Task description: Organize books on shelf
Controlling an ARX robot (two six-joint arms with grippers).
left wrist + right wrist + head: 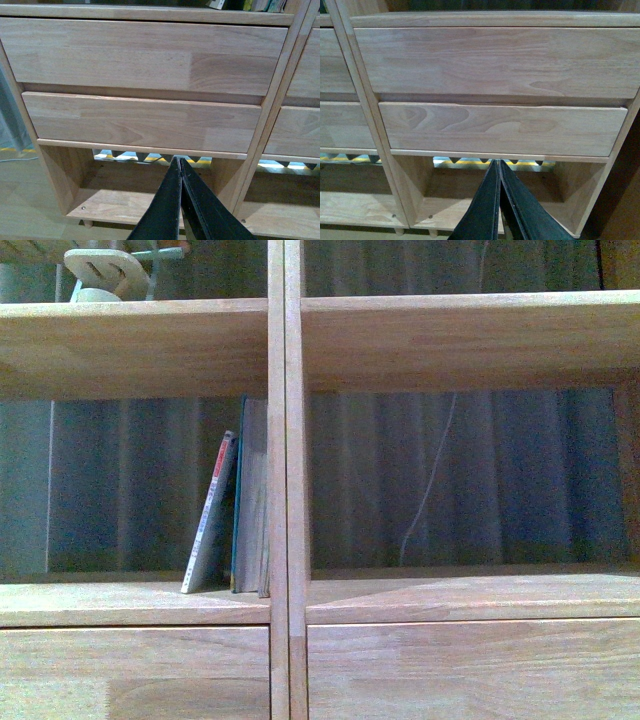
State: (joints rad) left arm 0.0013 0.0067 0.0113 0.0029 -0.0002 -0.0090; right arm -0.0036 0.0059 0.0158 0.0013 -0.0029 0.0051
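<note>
In the front view the light-wood shelf (285, 490) fills the frame. In its left middle compartment a thin paperback with a red-topped white spine (208, 520) leans right against taller books, one teal-spined (238, 502), that stand against the centre divider. Neither arm shows in the front view. My left gripper (178, 161) is shut and empty, low in front of the left column's drawer fronts (140, 122). My right gripper (497, 162) is shut and empty, low in front of the right column's drawer fronts (500, 127). The bottom edges of the books (247, 5) show at the top of the left wrist view.
The right middle compartment (465, 480) holds no books; a curtain and a hanging cord show behind it. A small wooden object (105, 272) sits on the upper left shelf. Open bottom compartments (115, 200) (470, 200) lie below the drawers, above short peg legs.
</note>
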